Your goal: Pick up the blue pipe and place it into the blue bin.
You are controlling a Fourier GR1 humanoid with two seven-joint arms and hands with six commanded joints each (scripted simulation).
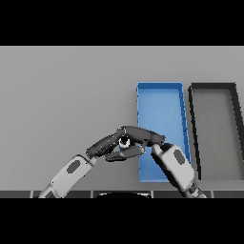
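Only a pale round end and a sliver of blue show of the blue pipe point(125, 142), just left of the blue bin point(159, 97). It sits between my two hands. My left hand point(106, 145) reaches in from the lower left, with its fingers above the pipe and its thumb below, pinching it. My right hand point(142, 135) comes across the bin's left wall and lies over the pipe, fingers bent down around it. The rest of the pipe is hidden by the hands.
A dark grey bin point(214, 93) stands right beside the blue bin, on its right. My right forearm point(175, 164) covers the blue bin's near end. Bare grey table point(62, 95) stretches to the left and back.
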